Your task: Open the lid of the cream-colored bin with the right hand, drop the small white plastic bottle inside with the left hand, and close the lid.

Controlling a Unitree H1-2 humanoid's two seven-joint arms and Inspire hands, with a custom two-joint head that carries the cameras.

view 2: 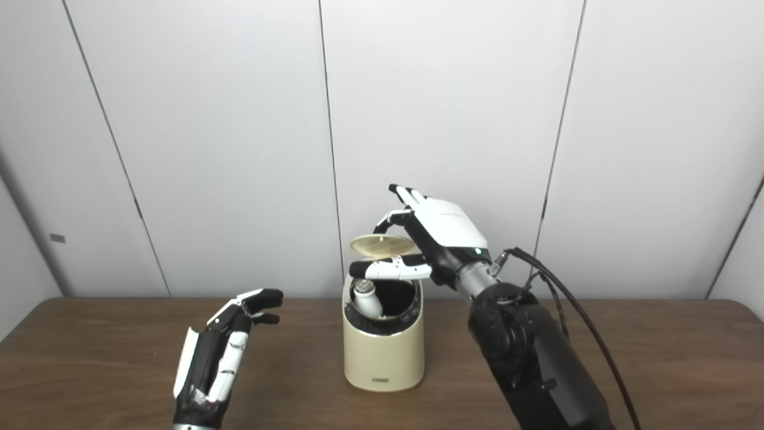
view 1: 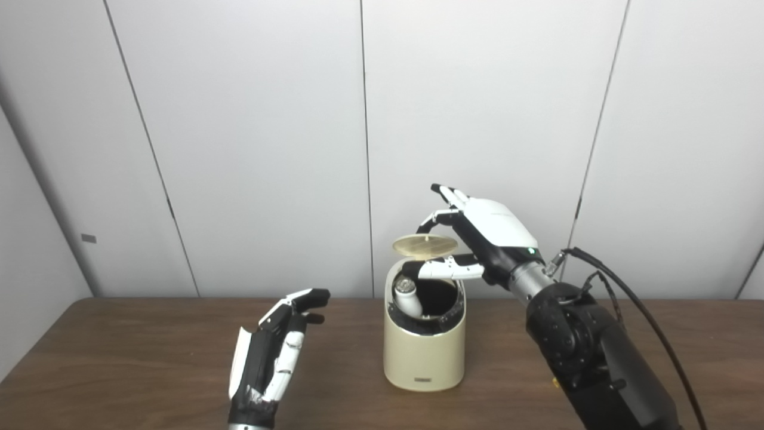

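small label on bin [view 1: 424, 352] front, too small to read

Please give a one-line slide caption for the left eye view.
Right hand is at the open bin lid, bottle inside; left hand empty.

The cream-colored bin [view 1: 424, 349] stands upright near the middle of the table [view 1: 119, 346], closer to its far edge. Its round lid [view 1: 425, 245] is raised, tilted open above the rim. The small white plastic bottle [view 1: 409, 295] leans inside, cap up.
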